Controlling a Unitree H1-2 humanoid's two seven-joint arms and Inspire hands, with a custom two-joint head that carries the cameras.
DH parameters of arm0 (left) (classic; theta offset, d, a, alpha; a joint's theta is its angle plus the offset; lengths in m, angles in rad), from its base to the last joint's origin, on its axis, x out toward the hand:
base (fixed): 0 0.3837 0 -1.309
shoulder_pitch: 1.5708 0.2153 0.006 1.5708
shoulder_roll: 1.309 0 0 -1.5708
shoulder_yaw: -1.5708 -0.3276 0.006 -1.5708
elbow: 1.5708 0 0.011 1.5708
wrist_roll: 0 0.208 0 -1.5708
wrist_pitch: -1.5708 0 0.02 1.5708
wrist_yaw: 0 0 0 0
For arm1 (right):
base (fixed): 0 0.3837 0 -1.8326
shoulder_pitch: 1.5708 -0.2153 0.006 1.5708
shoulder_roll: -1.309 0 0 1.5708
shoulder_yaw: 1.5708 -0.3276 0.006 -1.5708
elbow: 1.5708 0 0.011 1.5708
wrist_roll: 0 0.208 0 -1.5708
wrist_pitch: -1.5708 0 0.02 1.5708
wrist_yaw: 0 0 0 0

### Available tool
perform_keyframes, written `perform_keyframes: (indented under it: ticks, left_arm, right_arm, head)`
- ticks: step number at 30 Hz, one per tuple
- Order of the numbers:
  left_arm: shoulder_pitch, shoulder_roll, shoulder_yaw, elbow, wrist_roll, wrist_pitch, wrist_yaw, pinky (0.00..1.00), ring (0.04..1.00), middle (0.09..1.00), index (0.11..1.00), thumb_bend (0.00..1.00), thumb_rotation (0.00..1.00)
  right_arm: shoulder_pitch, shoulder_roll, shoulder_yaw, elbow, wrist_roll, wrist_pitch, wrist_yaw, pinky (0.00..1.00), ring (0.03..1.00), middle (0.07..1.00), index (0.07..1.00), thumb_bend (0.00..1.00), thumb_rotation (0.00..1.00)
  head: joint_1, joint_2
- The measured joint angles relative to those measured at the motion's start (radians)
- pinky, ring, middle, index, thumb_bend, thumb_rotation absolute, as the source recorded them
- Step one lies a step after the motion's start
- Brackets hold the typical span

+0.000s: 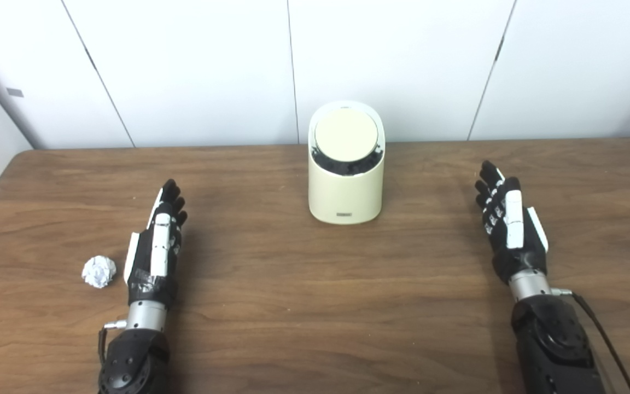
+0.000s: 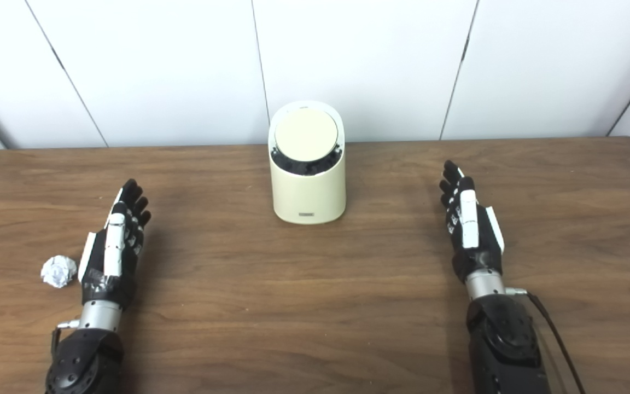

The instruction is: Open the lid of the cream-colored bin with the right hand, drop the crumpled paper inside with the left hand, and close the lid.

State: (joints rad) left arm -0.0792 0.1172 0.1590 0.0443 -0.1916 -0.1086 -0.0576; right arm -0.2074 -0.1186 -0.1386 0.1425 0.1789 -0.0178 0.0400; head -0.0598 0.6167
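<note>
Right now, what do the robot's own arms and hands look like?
Both the left hand and the right hand have black fingers with white plates along the back. Each meets a silver metal wrist ring above a black forearm shell. A thin black cable trails from the right wrist.

Bin (image 1: pixel 346 191) stood mid-table (image 1: pixel 315 306) at back; paper ball (image 1: pixel 99 271) lay just left of left hand (image 1: pixel 156 249), right hand (image 1: pixel 509 224) well right of the bin.
</note>
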Motion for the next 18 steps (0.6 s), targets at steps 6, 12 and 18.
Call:
perform_keyframes:
  ticks: [6, 12, 18]
  left_arm:
    - [-0.003, 0.000, 0.002, 0.005, -0.004, 0.000, -0.002, 1.00, 1.000, 1.000, 1.000, 0.34, 0.93]
    - [-0.014, 0.007, 0.003, 0.023, -0.018, 0.000, -0.005, 1.00, 1.000, 1.000, 1.000, 0.34, 0.95]
    - [-0.014, 0.008, 0.003, 0.022, -0.017, 0.000, -0.002, 1.00, 1.000, 1.000, 1.000, 0.36, 0.93]
  right_arm:
    - [-0.004, 0.000, 0.000, 0.009, -0.003, -0.018, 0.000, 1.00, 0.974, 0.974, 0.936, 0.60, 1.00]
    - [-0.017, -0.001, 0.000, 0.025, -0.008, -0.027, -0.003, 1.00, 0.973, 0.971, 0.929, 0.60, 1.00]
    - [-0.017, -0.002, 0.000, 0.024, -0.010, -0.027, -0.003, 1.00, 0.970, 0.969, 0.931, 0.60, 1.00]
  head:
    - [-0.006, -0.003]
    - [-0.009, -0.008]
    - [-0.008, -0.011]
